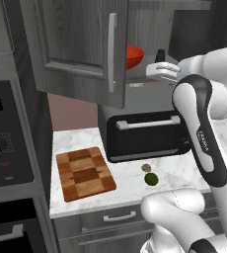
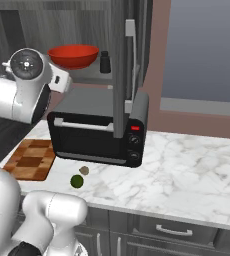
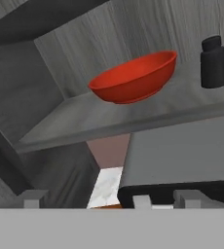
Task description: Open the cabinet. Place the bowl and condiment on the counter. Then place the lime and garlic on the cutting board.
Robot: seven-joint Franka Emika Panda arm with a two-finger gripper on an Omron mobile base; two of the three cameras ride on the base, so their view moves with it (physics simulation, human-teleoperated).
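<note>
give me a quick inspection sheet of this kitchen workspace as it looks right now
surface: white marble counter, cutting board lying flat at its left end with nothing on it
job's things: cabinet doors open; red bowl and dark condiment both upright on its shelf, apart; lime and garlic on the counter in front of the toaster oven, close together
clutter: nothing seen
grippers: gripper raised to the shelf's front edge, holding nothing; open or shut cannot be told
cables: nothing seen
surroundings: oven stack with control panel left of the counter, grey drawers below
</note>
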